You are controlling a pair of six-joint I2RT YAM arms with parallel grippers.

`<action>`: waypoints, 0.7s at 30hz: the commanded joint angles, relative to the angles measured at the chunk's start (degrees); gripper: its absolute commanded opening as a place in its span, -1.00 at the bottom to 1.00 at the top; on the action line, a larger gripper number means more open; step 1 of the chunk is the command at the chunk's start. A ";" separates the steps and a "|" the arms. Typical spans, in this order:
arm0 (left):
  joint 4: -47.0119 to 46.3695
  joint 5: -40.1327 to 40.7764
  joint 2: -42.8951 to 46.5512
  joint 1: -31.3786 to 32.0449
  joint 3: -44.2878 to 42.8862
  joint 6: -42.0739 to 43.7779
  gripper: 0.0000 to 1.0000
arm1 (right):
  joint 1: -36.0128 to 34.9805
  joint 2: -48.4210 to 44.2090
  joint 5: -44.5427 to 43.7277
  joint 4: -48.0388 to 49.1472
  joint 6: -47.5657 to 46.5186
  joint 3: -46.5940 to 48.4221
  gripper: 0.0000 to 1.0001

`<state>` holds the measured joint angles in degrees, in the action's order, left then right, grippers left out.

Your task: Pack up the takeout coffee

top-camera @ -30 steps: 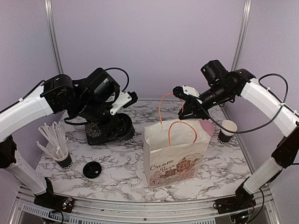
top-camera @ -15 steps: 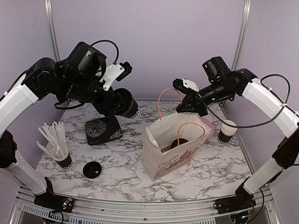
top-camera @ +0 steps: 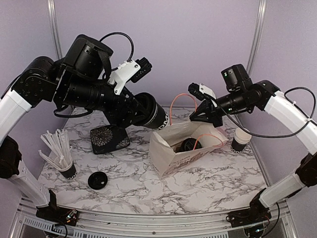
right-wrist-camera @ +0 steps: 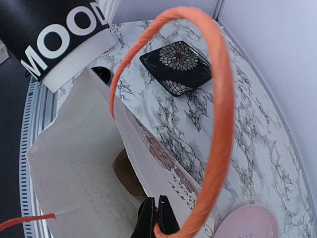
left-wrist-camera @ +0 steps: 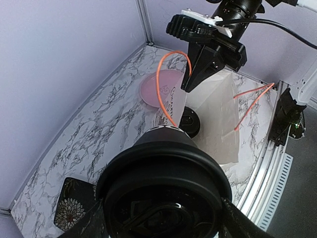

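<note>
Of four black paper cups, the left gripper's (left-wrist-camera: 166,223) fingers (left-wrist-camera: 94,223) clasped the plastic-lidded cup (left-wrist-camera: 163,168) at the white paper bag's (top-camera: 178,157) ten o'clock. A second cup (top-camera: 189,145) lay inside; an unlidded third cup (top-camera: 241,138) stood at three o'clock. The right gripper (right-wrist-camera: 157,215) pinched the orange handle (right-wrist-camera: 218,124).

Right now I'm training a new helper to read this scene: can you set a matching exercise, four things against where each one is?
Things:
1 loose lid
2 paper bag
3 pink plate
4 straws

Places:
A upright in a cup
B flat on the bare table
C tilted, rim pinched by the right gripper
D on the table behind the bag

Pairs: 1-B, 2-C, 3-D, 4-A
</note>
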<state>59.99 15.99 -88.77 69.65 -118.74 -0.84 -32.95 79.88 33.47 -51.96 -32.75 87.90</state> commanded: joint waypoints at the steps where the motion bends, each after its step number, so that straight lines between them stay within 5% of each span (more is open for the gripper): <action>1: 1.44 0.40 -1.11 0.49 -1.38 -0.08 0.09 | -0.51 -0.70 -1.37 2.98 4.24 -0.12 -1.00; 7: 1.40 -0.54 -2.57 1.74 -2.88 0.24 0.09 | -0.27 -1.95 -6.78 4.49 8.19 -1.01 -1.00; 21: 1.44 -3.14 -13.97 3.80 -10.76 4.48 0.09 | -0.12 -3.76 -3.47 4.59 10.74 -2.51 -1.00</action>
<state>61.14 13.85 -100.64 72.88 -127.11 1.78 -33.04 76.53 28.18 -48.77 -24.01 84.47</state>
